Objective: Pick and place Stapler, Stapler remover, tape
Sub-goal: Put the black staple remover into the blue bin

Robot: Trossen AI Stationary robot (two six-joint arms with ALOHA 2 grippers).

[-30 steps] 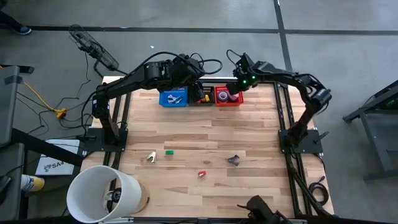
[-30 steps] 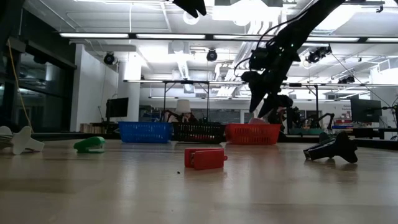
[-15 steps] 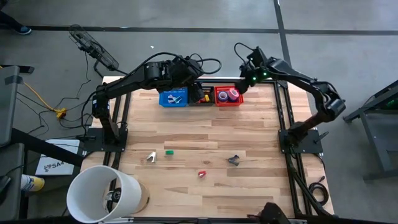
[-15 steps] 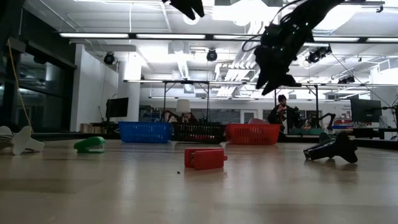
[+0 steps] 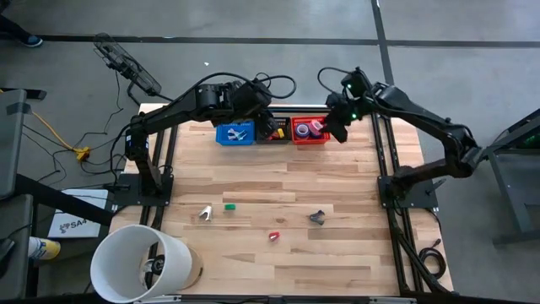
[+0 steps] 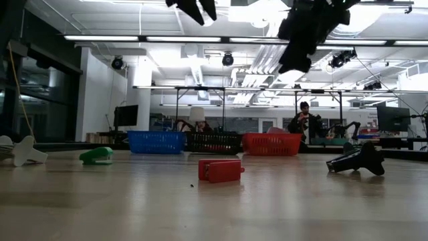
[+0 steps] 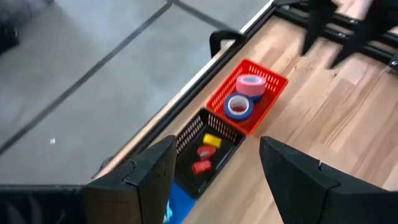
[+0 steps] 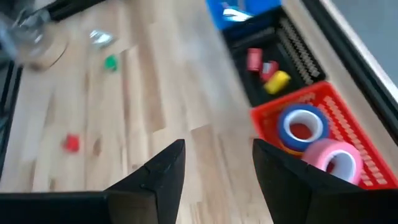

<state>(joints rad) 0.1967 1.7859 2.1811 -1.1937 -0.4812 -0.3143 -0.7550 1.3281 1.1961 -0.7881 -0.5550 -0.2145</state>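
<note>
A blue tape roll [image 8: 303,127] and a pink tape roll [image 8: 339,158] lie in the red basket [image 5: 309,133] at the table's far edge; purple and yellow rolls do not show. My right gripper [image 5: 337,128] [image 8: 219,146] hangs open, high by that basket's right side. My left gripper [image 5: 263,108] [image 7: 214,146] is open, high above the black basket [image 5: 272,129]. On the table lie a green stapler [image 5: 229,205], a red stapler [image 5: 274,236], a white stapler remover [image 5: 205,213] and a black stapler remover [image 5: 317,218].
A blue basket [image 5: 234,133] stands left of the black one, which holds small red and yellow staplers [image 7: 208,146]. A big white cylinder [image 5: 139,263] sits at the near left corner. Bare wood lies between the baskets and the loose items. A person [image 6: 304,119] shows far behind.
My right gripper has risen from just above the red basket and swung a little toward the table's right and near side. The pink roll still shows in the red basket. My left gripper has stayed at about the same height.
</note>
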